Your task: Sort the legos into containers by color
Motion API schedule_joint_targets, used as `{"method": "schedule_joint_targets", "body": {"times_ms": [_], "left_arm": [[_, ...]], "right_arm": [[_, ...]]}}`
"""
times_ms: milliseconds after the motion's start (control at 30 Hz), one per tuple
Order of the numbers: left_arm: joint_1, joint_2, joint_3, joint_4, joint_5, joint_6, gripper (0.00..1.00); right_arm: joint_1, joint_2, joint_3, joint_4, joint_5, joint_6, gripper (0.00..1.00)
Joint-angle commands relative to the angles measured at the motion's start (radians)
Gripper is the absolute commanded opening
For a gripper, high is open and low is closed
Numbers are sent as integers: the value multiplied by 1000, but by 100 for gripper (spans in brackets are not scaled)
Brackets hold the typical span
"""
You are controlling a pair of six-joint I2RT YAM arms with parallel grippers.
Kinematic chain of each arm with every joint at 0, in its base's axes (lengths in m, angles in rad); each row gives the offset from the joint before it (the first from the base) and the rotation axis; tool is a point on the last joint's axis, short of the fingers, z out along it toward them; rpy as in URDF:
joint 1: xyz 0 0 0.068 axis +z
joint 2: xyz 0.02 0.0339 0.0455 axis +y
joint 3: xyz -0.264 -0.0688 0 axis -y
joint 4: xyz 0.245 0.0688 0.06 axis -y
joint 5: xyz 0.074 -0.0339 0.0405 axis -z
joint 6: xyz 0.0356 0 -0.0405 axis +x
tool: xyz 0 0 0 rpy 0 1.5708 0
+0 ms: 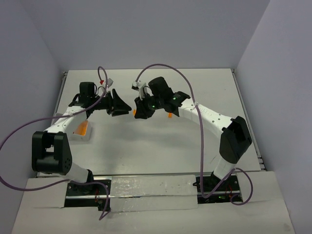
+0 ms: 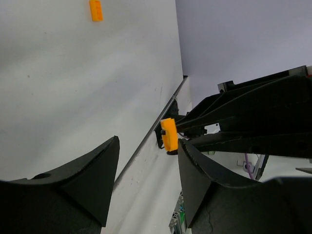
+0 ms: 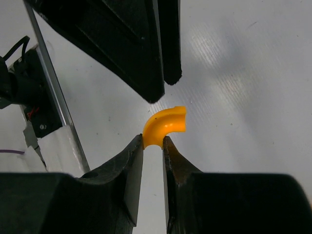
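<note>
Above the table, the right jaws pinch one end of an orange curved lego, whose arc bends sideways past their tips. The left jaws, spread, stand just beyond it, closing off that side. An orange brick lies well apart on the table, and the white tray sits beside the left arm.

Flat white table: small white plastic tray at left edge, orange pieces inside; one small orange plastic brick lying loose
</note>
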Motion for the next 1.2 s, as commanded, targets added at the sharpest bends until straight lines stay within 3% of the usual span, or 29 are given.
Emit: {"method": "schedule_joint_targets", "body": {"times_ms": [0, 167, 400, 567, 800, 833, 900, 1000, 1067, 1167], "left_arm": [[-32, -44, -4, 122, 11, -73, 60], [-52, -45, -6, 144, 7, -89, 60], [-86, -35, -15, 150, 4, -88, 45], [-96, -35, -13, 136, 4, -73, 41], [-96, -54, -27, 132, 28, -69, 21], [-93, -59, -26, 124, 30, -59, 15], [-83, -69, -11, 88, 23, -18, 2], [-33, -86, 10, -25, 6, 55, 0], [12, -84, 74, -189, -11, 191, 0], [53, -106, 197, -406, -203, 478, 0]], "right_arm": [[16, 7, 49, 24, -5, 7, 0], [18, 9, 48, 25, -7, 7, 0], [20, 3, 49, 33, -3, 7, 0], [22, 4, 52, 35, 3, 7, 0], [25, 24, 79, 11, 33, 37, 5], [25, 27, 84, 4, 41, 43, 16], [22, 27, 88, -9, 54, 51, 48], [19, 13, 78, -28, 51, 33, 85], [10, -9, 59, -43, 45, 19, 99], [-21, -55, 10, -65, 34, -25, 100]]}}
